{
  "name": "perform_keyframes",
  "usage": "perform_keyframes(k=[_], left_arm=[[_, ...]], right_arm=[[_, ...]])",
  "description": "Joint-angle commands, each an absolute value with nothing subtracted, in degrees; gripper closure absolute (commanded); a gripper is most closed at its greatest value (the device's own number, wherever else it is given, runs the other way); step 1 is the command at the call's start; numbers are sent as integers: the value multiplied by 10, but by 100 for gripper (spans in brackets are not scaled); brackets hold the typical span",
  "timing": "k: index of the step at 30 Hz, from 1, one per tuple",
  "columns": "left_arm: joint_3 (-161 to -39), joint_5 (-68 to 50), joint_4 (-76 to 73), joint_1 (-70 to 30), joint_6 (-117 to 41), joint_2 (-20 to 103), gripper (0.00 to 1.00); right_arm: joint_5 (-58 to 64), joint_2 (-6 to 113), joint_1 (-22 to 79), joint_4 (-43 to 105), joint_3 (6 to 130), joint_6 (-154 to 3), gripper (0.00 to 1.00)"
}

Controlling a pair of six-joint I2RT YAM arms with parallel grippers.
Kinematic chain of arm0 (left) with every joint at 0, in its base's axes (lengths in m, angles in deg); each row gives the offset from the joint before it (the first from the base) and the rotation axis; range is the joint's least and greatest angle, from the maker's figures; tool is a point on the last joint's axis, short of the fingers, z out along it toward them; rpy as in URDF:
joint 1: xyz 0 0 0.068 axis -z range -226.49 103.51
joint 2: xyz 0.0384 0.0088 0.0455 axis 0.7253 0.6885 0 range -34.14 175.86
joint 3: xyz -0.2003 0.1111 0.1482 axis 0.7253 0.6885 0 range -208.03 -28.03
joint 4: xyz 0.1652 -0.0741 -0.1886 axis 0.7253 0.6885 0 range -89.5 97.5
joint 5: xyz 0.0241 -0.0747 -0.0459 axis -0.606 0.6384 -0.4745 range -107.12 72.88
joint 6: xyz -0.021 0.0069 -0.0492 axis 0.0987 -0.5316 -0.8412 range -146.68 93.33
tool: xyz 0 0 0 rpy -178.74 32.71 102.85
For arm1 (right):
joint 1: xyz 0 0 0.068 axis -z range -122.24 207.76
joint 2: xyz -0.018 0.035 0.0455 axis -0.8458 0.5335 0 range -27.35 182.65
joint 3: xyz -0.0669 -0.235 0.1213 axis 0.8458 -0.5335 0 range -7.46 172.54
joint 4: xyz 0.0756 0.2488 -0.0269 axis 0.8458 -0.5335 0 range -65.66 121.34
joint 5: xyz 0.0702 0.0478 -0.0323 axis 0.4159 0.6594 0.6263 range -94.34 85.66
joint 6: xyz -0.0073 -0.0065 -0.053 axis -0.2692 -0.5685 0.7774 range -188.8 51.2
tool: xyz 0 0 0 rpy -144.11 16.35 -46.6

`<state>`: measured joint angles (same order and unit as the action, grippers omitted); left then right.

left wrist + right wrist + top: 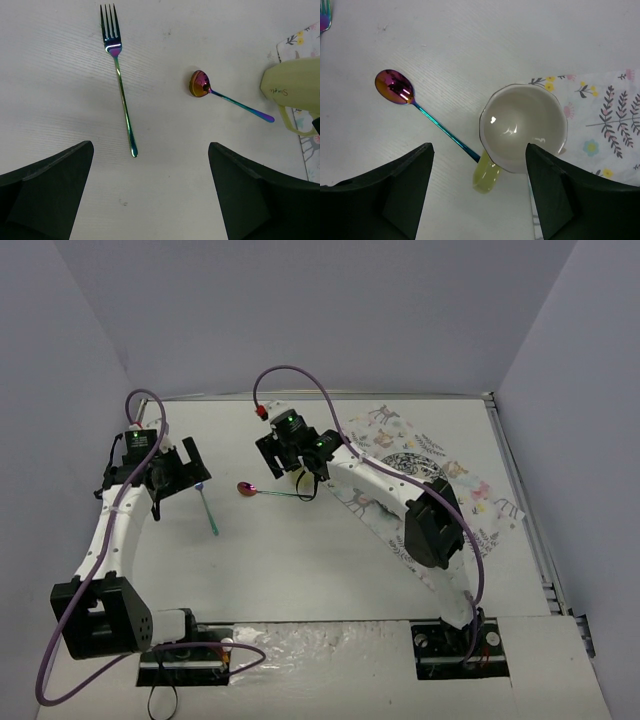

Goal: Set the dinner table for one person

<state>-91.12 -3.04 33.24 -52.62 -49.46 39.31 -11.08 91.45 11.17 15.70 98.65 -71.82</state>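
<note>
On the white dinner table (300,570) lie an iridescent fork (120,80) and an iridescent spoon (420,107). A pale yellow cup (522,127) stands upright and empty at the edge of the animal-print cloth (605,115), its handle (486,175) pointing toward the camera. My right gripper (479,148) hovers over the cup with its jaws apart; the handle and the near rim lie between them, touching neither finger. My left gripper (150,165) is open above bare table, just short of the fork's handle end. From above, the right gripper (290,455) mostly hides the cup.
A patterned plate (405,465) lies on the cloth (470,490) at the back right, partly under the right arm. The spoon's handle tip reaches the cup's handle. The table's metal rim (520,480) runs along the right side.
</note>
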Motion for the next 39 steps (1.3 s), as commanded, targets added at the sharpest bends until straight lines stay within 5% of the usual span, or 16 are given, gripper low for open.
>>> perform_keyframes(k=[1,29,36,39], left_arm=[[-921,-15,305,-531,-491,384,3],[-916,-4,299,-531,-492,371,3],[-915,-3,299,-531,-492,370,3],[-914,-3,298,-531,-492,369,3]], right_arm=[[-129,938,109,176,1047,-699,32],[-153,1022,109,176,1109,-699,71],[-169,1013,110,175,1108,-697,98],[-173,987,110,176,1106,-694,100]])
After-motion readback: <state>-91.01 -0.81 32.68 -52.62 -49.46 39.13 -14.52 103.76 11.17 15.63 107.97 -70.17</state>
